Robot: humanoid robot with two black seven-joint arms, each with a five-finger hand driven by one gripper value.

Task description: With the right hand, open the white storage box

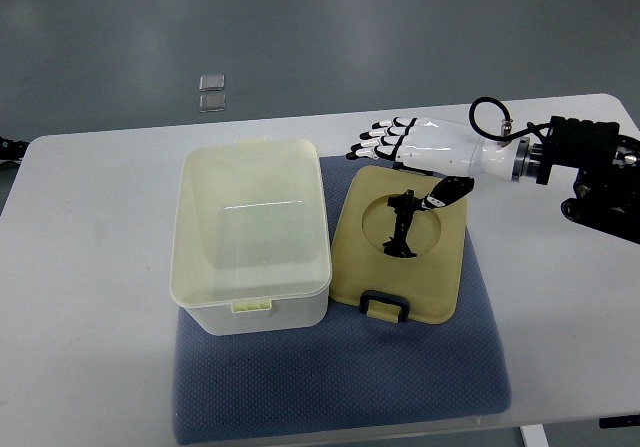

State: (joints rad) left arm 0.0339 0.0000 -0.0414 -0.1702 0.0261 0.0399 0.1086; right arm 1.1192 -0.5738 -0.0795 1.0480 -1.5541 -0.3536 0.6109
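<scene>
one white storage box (252, 235), lidless, standing on the left half of one blue mat (340, 387) on one white table (90, 267). one cream lid (405, 247) with black handle lying flat just right of the box. one right hand (400, 142), fingers extended and loosely spread, holding nothing, hovering above the lid's far edge.

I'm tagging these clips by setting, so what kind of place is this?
Probably a robotics lab or test room: a plain white table on a bare grey floor, with a staged white storage box on a blue mat.
</scene>
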